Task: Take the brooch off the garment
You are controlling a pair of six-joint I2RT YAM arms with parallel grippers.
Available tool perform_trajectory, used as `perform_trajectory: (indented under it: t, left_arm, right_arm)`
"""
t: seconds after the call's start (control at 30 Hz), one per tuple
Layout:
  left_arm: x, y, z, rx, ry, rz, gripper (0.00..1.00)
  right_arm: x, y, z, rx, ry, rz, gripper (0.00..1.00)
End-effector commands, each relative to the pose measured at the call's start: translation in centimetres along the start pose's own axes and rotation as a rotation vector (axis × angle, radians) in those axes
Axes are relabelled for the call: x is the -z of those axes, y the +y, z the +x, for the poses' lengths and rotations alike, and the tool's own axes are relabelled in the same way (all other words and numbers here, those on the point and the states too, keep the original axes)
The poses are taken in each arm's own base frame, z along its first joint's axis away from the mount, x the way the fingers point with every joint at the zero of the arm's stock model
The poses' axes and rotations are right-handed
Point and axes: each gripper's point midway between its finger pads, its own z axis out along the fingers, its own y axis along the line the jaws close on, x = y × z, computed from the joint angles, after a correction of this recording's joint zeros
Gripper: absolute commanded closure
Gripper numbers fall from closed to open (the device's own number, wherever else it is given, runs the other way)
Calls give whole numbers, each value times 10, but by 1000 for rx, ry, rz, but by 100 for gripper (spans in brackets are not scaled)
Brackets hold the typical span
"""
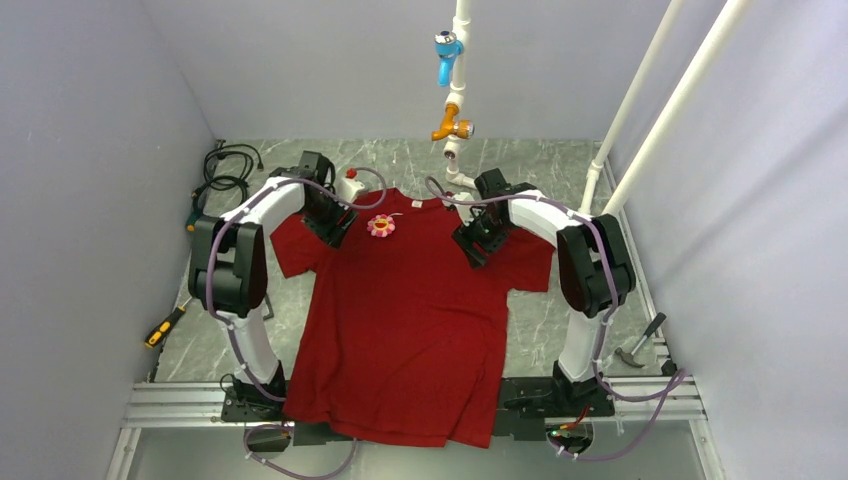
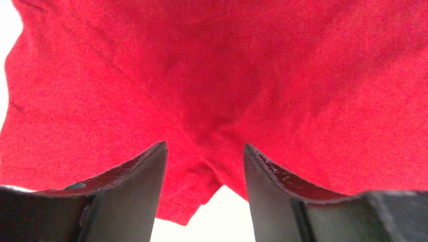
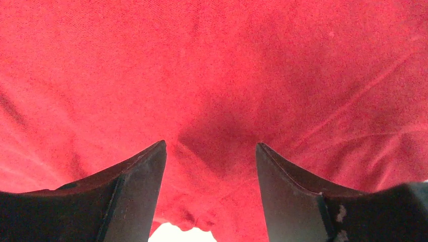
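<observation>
My left gripper point(image 2: 204, 147) stood parted, not clenched, with a fold of the red garment point(image 1: 400, 330) bunched in the gap between its fingers. My right gripper point(image 3: 211, 145) was parted likewise, with creased red cloth filling the space between its dark fingers. From above, my left gripper sat at the shirt's shoulder left of the collar and my right at the shoulder on the other side. The brooch point(image 1: 381, 225), a pink flower with a yellow centre, lay on the chest just below the collar, nearer my left gripper and apart from it. The shirt lay spread flat on the grey marbled table point(image 1: 540, 330). A screwdriver point(image 1: 165, 325) and a hammer point(image 1: 640, 343) lay off to the sides.
</observation>
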Motion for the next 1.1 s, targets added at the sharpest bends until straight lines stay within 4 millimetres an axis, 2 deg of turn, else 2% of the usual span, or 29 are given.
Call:
perform_trajectory:
  t: [0.0,0.1,0.23,0.33,0.43,0.67,0.9,1.07]
  left_arm:
    - [-14,6,-11,3,18,-31,41]
    - [-25,6,0,6,65,-33,48]
    - [-32,-4,17,-1,111,5,58]
    - [-31,-16,30,-23,133,29,69]
    - [-28,-31,42,-53,147,47,76]
    - [-16,-59,67,-102,168,83,82]
    - [-3,-81,98,-164,196,117,81]
    - [7,-98,110,-187,185,149,82]
  right_arm:
    - [-7,-12,-18,30,-36,28,35]
    - [-19,-13,-8,37,3,18,41]
    - [-28,-12,10,64,46,15,46]
    - [-29,-8,25,84,81,4,51]
    - [-27,-2,39,101,110,-9,53]
    - [-20,10,77,150,182,-21,53]
    - [-10,26,119,198,252,-39,53]
    - [0,41,149,227,299,-63,51]
